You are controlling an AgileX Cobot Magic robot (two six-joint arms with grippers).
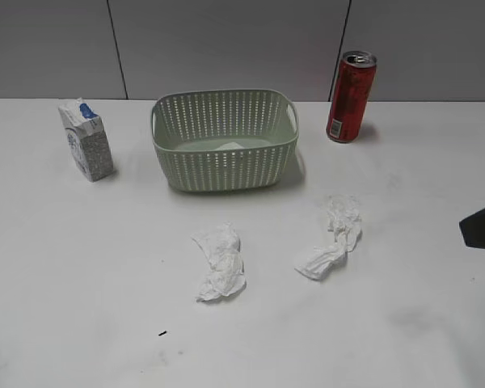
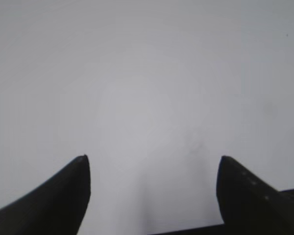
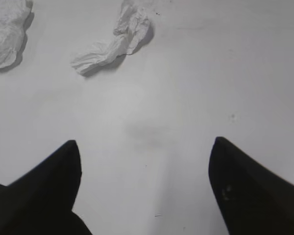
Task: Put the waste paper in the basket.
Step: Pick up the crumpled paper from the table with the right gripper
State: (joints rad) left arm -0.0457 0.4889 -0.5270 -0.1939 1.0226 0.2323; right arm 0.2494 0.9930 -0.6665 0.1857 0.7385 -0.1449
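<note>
The pale green slotted basket (image 1: 225,141) stands at the back middle of the white table, with a white wad (image 1: 229,146) showing inside it. Two crumpled white paper wads lie in front of it: one at centre (image 1: 220,261) and one to the right (image 1: 335,236). The right wrist view shows both, the right wad (image 3: 115,41) and the centre wad (image 3: 7,32). My right gripper (image 3: 144,147) is open and empty over bare table, well short of the wads; only a dark part of it shows at the exterior view's right edge (image 1: 483,222). My left gripper (image 2: 153,159) is open and empty over bare table.
A red drink can (image 1: 352,97) stands upright behind and right of the basket. A white-and-grey packet with a blue mark (image 1: 86,139) stands left of the basket. A small dark speck (image 1: 162,332) lies on the table near the front.
</note>
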